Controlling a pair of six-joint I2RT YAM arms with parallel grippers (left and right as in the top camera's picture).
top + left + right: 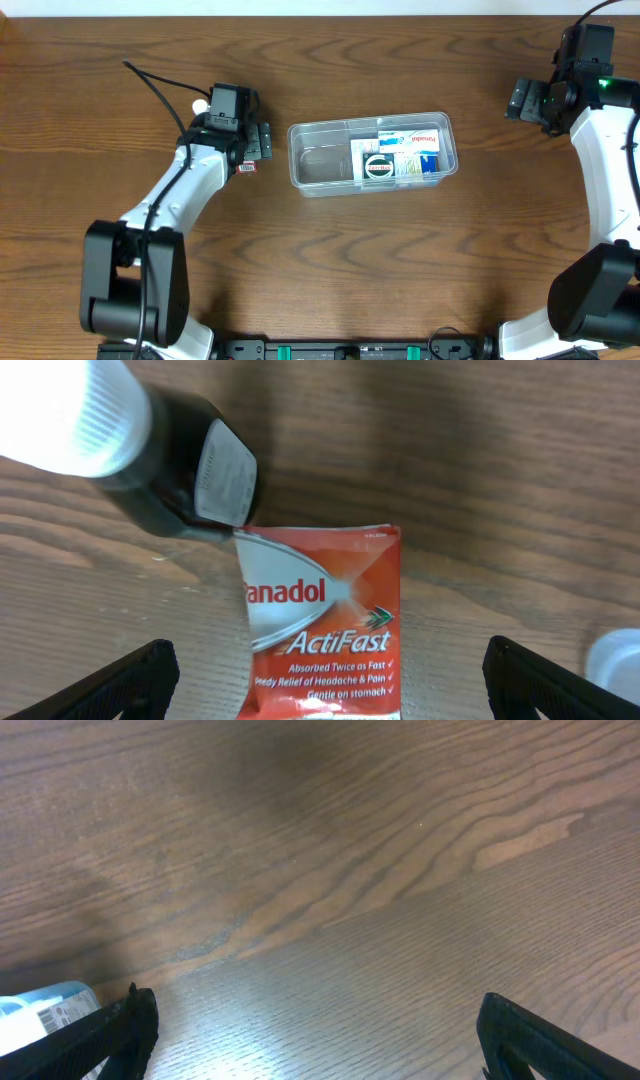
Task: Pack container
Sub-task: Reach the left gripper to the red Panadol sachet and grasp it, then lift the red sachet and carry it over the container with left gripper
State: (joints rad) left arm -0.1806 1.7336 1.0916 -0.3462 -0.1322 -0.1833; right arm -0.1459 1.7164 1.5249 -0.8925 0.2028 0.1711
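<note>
The clear rectangular plastic container with rounded corners (318,168) is being shown near the middle of the brown wood-grain worktop (330,280), between the two arms. Several small medicine boxes (412,150) and a dark box with a round white logo (380,166) are being carried in its right half.

The left hand (330,688) is being held fully open just left of the container, and nothing is being gripped. Between and ahead of its two black fingers (125,682), a red Panadol ActiFast box (322,625) is being seen lying flat on the worktop. A dark bottle with a white ribbed cap (165,480) is being seen beside it, its body meeting the box's far left corner.

The right hand (318,1040) is being held fully open above the worktop near the far right corner, well apart from the container, and nothing is being gripped. A pale labelled object (40,1010) is being partly shown at the lower left edge of the right wrist view; what it is cannot be told.
</note>
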